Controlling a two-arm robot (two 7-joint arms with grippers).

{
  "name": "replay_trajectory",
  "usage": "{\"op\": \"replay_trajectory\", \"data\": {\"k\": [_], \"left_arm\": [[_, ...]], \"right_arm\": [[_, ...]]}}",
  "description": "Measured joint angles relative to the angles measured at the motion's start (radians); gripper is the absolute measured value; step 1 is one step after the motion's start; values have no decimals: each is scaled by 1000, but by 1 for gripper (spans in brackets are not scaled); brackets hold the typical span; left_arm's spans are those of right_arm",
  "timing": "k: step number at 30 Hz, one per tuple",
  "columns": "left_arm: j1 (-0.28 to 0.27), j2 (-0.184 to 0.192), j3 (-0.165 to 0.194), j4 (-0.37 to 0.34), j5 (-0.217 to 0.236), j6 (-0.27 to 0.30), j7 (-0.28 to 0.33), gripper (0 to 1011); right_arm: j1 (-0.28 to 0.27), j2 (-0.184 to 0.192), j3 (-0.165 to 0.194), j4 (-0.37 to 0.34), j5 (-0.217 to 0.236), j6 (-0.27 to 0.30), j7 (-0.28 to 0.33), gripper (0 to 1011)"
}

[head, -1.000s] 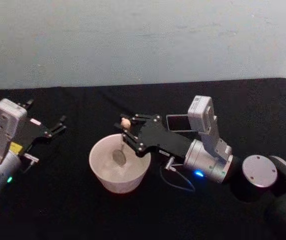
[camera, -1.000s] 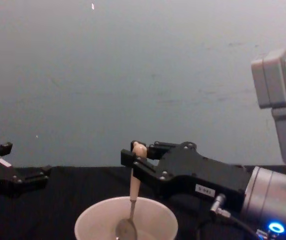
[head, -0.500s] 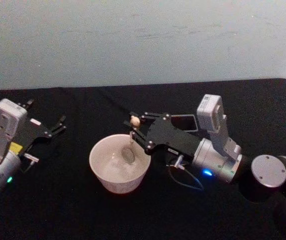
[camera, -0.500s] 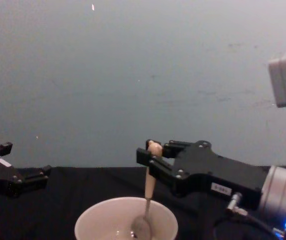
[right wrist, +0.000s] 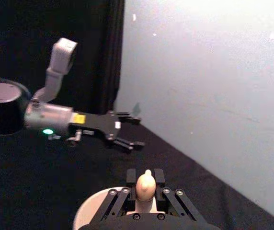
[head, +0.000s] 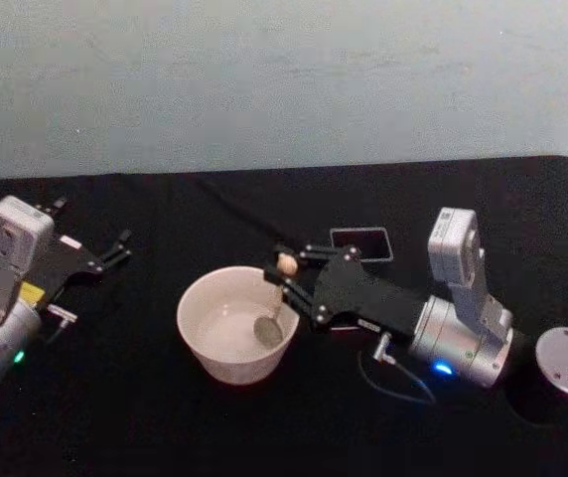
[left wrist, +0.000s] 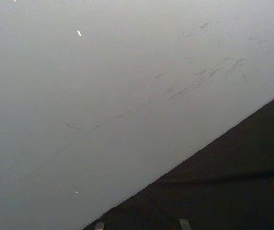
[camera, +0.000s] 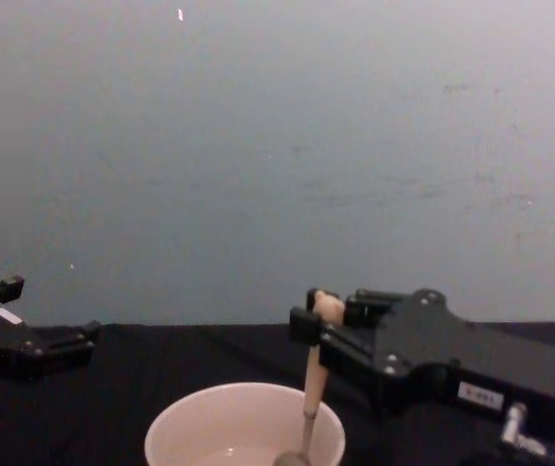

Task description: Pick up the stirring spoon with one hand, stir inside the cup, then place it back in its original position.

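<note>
While the right gripper (head: 286,270) pinches the stirring spoon (head: 275,304) just under its bear head, the metal bowl hangs below inside the cup (head: 232,366), by the wall nearest it. Its white label (camera: 478,395) is unreadable. The dark holder (head: 360,241) stands just behind; the left gripper (head: 120,248), spread, sits far off.

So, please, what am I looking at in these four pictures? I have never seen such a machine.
It is a robot with two arms ending in black grippers. One picture looks down from its head, one across from its chest, two from its wrists. On the black table stand a white cup and a dark holder. The right gripper is shut on the stirring spoon, whose bowl is inside the cup. The left gripper rests open at the left.
</note>
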Motion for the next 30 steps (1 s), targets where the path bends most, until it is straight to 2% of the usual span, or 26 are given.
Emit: {"op": "replay_trajectory", "data": {"k": [7, 15, 22, 30], "left_arm": [[0, 0, 0, 0, 0, 0, 0, 1001], [0, 0, 0, 0, 0, 0, 0, 1001], [0, 0, 0, 0, 0, 0, 0, 1001], [0, 0, 0, 0, 0, 0, 0, 1001]], "right_arm": [[-24, 15, -22, -41, 19, 11, 24, 214], [-11, -10, -42, -36, 22, 15, 17, 214], [39, -70, -59, 38, -14, 8, -26, 214], [78, -108, -51, 103, -44, -1, -64, 214]]}}
